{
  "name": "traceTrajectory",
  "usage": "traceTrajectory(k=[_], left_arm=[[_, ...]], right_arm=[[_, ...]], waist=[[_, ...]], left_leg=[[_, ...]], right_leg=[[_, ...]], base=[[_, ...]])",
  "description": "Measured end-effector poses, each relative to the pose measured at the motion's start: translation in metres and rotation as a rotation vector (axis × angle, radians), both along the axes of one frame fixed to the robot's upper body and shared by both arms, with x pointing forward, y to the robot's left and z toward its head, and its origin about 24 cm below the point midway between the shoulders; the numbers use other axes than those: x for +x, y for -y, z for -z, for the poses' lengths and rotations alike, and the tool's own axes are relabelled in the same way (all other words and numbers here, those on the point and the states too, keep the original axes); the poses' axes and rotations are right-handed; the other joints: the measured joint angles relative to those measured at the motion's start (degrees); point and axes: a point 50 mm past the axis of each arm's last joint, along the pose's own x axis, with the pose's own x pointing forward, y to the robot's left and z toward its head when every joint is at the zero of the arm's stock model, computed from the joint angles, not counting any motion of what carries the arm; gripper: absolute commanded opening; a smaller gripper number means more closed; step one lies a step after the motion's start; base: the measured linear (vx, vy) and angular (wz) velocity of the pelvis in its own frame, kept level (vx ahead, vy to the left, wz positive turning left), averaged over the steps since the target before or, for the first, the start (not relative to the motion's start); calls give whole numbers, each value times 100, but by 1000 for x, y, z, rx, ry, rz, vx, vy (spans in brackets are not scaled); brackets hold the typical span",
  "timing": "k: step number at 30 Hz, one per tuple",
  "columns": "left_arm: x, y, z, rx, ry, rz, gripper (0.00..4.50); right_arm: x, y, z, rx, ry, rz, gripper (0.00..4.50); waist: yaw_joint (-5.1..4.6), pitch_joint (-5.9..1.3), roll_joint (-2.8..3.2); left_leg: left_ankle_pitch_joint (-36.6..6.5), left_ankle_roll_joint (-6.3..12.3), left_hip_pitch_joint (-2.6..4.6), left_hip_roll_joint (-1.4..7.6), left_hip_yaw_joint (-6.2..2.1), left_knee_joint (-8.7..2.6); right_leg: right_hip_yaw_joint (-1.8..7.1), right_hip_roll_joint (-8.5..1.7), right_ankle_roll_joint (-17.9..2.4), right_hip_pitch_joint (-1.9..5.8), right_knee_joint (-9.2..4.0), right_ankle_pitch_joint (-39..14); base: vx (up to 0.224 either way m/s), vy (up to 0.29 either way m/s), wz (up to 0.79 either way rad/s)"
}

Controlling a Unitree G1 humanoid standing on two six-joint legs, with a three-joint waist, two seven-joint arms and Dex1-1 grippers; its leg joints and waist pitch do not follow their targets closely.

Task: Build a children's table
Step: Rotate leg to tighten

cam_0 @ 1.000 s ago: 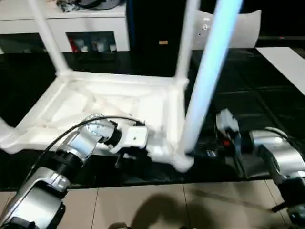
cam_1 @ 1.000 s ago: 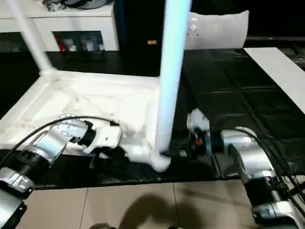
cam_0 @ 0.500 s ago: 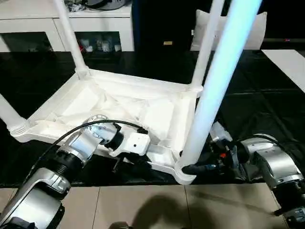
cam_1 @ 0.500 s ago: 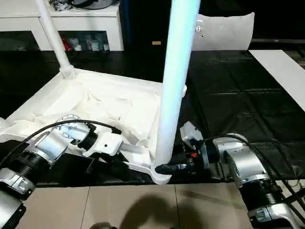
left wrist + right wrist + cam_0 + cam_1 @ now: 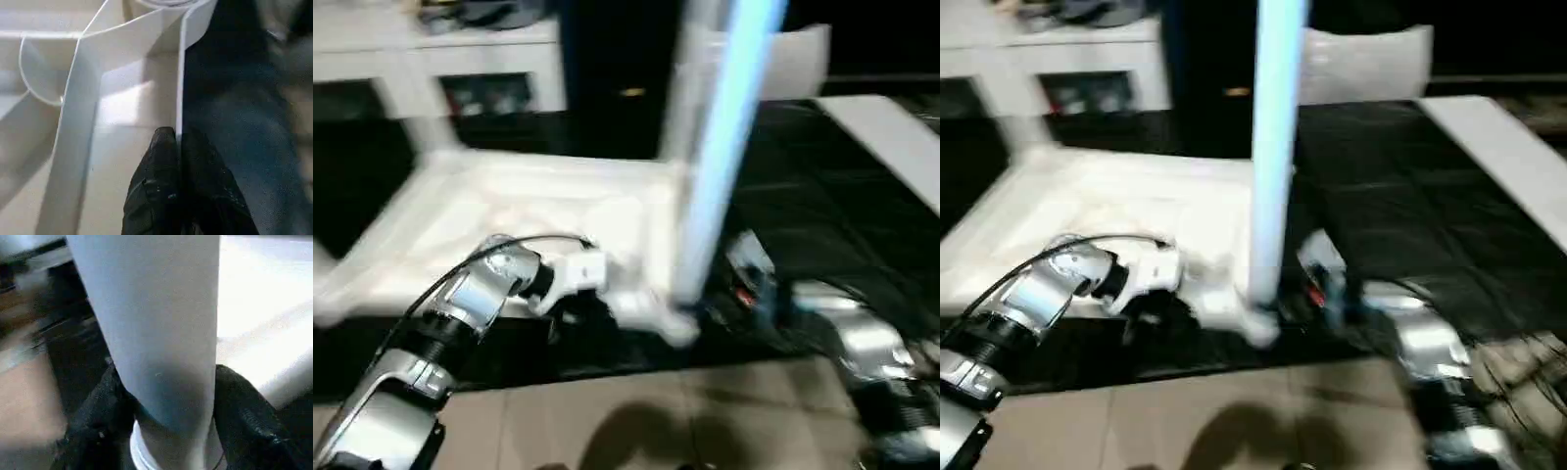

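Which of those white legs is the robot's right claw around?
Find the upside-down white table on the black mat. At its corner nearest the right gripper stands a leg, gripped near its foot. It is the nearest and looks thickest; the others stand farther back.

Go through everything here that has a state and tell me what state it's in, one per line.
Table top: upside down on the black mat, ribbed underside up.
Near leg: standing upright in its corner socket.
Left gripper: shut on the table top's thin edge wall.
Right gripper: fingers either side of the near leg's base.
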Motion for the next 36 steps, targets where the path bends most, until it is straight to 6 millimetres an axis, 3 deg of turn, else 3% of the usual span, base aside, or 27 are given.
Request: traceTrajectory(k=[1,2,3,4,5,12,18,25,32,34,36], left_arm=[[3,7,0,-26,4,-64,0],[5,14,0,-42,8,-95,0],[5,18,1,-54,4,-119,0],[6,22,2,-59,-2,-140,0],[6,24,3,-63,-5,-153,0],[6,32,3,-73,9,-149,0],[4,31,1,-55,52,-74,0],[-3,16,-3,-22,67,117,0],[-13,9,-4,22,46,311,0],[-16,6,-4,42,31,364,0],[-18,4,-5,56,26,398,0]], right_arm=[[7,-4,-1,-10,3,100,206],[11,-4,-2,-12,8,163,206],[13,-5,-1,-13,10,204,206],[14,-5,1,-8,6,240,258],[14,-5,1,-8,9,255,258],[16,-6,0,18,25,283,313],[11,9,-5,21,63,175,365],[-9,36,-9,-36,67,-146,436],[-22,46,-13,-108,29,-390,436],[-25,49,-15,-114,24,-449,403],[-27,47,-15,-101,14,-494,403]], waist=[[-92,0,15],[-121,-1,23],[-151,0,23],[-201,2,27],[-230,3,29],[-208,7,35],[-13,7,32],[274,7,33],[419,4,27],[438,2,23],[447,1,22]], left_leg=[[0,1,-26,4,-40,12],[-1,1,-27,18,-70,18],[-1,1,-44,28,-100,16],[-2,4,-47,46,-111,15],[-6,10,-41,40,-108,14],[-22,37,-38,-5,-102,4],[-31,47,-42,-13,-74,-4],[-20,61,-48,-5,-67,-34],[-21,59,-39,-13,-49,-24],[-21,60,-37,-14,-48,-23],[-20,60,-35,-14,-46,-21]], right_leg=[[-79,-5,0,21,-63,0],[-126,3,1,33,-117,1],[-151,3,2,40,-153,2],[-156,1,3,53,-176,2],[-148,-1,3,60,-183,2],[-90,-11,3,67,-176,3],[-55,-12,-8,44,-89,24],[-39,0,-25,-7,-19,26],[-4,-3,-25,-7,-11,24],[2,-2,-25,-6,-7,25],[4,-2,-25,-5,-5,25]], base=[[0,0,0],[0,0,0],[0,0,0],[0,0,0],[0,0,0],[0,0,0],[0,0,0],[0,0,0],[0,0,0],[0,0,0],[0,0,0]])
